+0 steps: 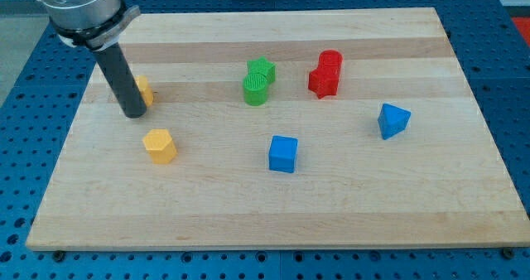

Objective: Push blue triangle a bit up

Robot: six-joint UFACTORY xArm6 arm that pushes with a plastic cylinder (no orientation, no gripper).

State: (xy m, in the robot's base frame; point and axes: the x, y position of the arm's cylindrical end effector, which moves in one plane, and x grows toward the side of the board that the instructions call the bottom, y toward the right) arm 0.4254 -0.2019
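Tool (133,113) far left; blue triangle (393,120) right, apex pointing view's right.

Single raised view, angled down at the board

It looks from the near edge of the wooden board (273,222), close enough to fill the frame; the mount itself seems out of sight.

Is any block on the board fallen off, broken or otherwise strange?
Nothing stands out. All eight blocks rest on the wooden board, some touching one another, all intact. Only one yellow block is half hidden behind the rod, with my tip right beside it, far from the blue triangle at the view's right.
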